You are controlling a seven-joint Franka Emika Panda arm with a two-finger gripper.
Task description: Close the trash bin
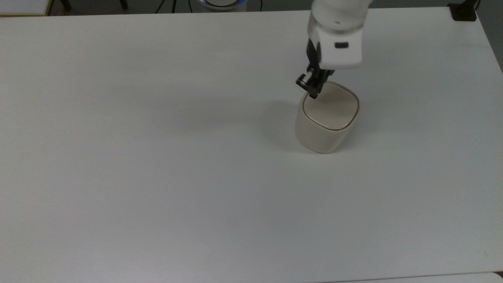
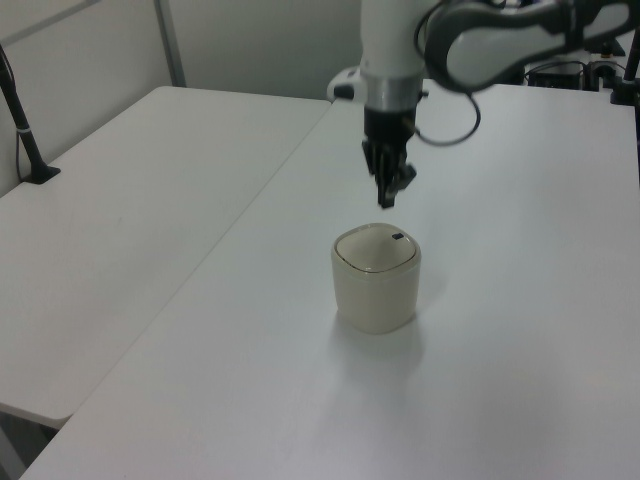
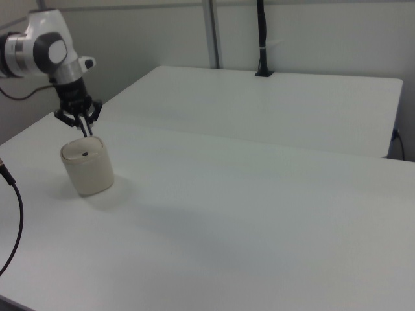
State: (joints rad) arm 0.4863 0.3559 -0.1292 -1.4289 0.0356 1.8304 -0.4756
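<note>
The cream trash bin [image 1: 322,131] [image 2: 375,290] [image 3: 89,172] stands upright on the white table [image 1: 157,157]. Its flat lid [image 1: 332,106] [image 2: 374,248] lies level inside the rim, with a small dark latch mark toward the arm's side. My gripper [image 1: 310,89] [image 2: 388,199] [image 3: 85,131] hangs a little above the lid's far edge, clear of it. It points down with its fingers shut and nothing between them.
A second white table [image 2: 120,190] adjoins the first one along a seam. A black clamped post [image 2: 24,125] [image 3: 262,39] stands at that table's far edge. A dark cable [image 3: 14,214] hangs at the right view's left. A black clamp [image 1: 463,11] sits at the top view's top-right corner.
</note>
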